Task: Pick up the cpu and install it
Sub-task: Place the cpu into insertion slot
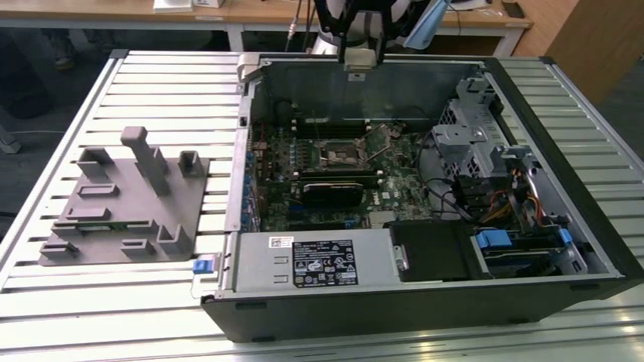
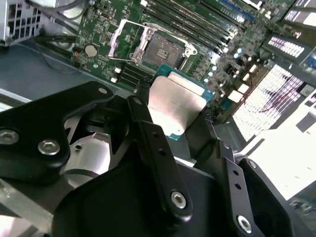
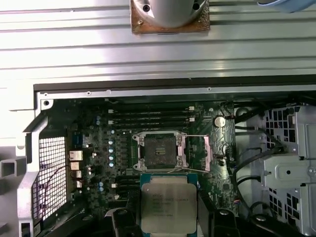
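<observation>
Open PC case (image 1: 423, 313) lies on its side, mobo (image 1: 387, 185) exposed. Its CPU socket (image 3: 159, 150) is empty w/ retention frame (image 3: 195, 154) flipped up, so install isn't done. Pickup looks done: gripper (image 2: 174, 111) has its fingers (image 2: 148, 128) closed on two edges of the cpu (image 3: 168, 202), held above the mobo, not yet in the socket. Wooden desks (image 1: 252, 15) stand far behind. Case sits on a slatted metal table (image 1: 151, 83), grey tray fixture (image 1: 121, 204) at the exterior view's left.
</observation>
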`<state>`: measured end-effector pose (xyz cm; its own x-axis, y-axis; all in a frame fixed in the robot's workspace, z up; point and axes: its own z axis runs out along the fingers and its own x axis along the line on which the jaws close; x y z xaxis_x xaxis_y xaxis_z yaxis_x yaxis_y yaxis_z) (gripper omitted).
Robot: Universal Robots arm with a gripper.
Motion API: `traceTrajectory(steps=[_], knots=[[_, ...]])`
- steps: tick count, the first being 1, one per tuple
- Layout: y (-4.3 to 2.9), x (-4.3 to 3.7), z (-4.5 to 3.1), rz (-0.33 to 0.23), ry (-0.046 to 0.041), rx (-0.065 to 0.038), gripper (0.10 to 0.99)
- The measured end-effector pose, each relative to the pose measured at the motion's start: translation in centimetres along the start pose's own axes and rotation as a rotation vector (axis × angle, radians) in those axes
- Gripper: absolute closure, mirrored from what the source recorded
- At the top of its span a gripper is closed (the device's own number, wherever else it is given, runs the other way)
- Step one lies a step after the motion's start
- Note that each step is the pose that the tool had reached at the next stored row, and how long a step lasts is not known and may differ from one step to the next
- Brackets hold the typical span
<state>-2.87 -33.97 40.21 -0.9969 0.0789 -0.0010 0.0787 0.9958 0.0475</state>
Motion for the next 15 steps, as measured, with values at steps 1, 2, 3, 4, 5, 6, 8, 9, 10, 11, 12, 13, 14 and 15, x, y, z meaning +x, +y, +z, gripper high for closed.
traceTrajectory(steps=[1, 2, 3, 4, 5, 6, 8, 9, 10, 11, 12, 13, 14, 15], knots=[[0.00, 0.00, 0.00, 0.017, -0.0008, 0.000, 0.545], [0.00, 0.00, 0.01, 0.035, -0.0016, 0.000, 0.545], [0.00, 0.00, 0.01, 0.052, -0.0025, 0.000, 0.545], [0.00, 0.00, 0.02, 0.072, -0.0034, 0.000, 0.545], [0.00, 0.00, 0.02, 0.090, -0.0043, 0.000, 0.545], [0.00, 0.00, 0.02, 0.107, -0.0051, 0.000, 0.545], [0.00, 0.00, 0.03, 0.142, -0.0068, 0.000, 0.545], [0.00, 0.00, 0.03, 0.159, -0.0076, 0.000, 0.545], [0.00, 0.00, 0.03, 0.177, -0.0084, 0.000, 0.545], [0.00, 0.00, 0.03, 0.195, -0.0093, 0.000, 0.545], [0.00, 0.00, 0.03, 0.214, -0.0102, 0.000, 0.545], [0.00, 0.00, 0.04, 0.233, -0.0111, 0.000, 0.545], [0.00, 0.00, 0.04, 0.250, -0.0119, 0.000, 0.545], [0.00, 0.00, 0.05, 0.268, -0.0127, 0.000, 0.545]])
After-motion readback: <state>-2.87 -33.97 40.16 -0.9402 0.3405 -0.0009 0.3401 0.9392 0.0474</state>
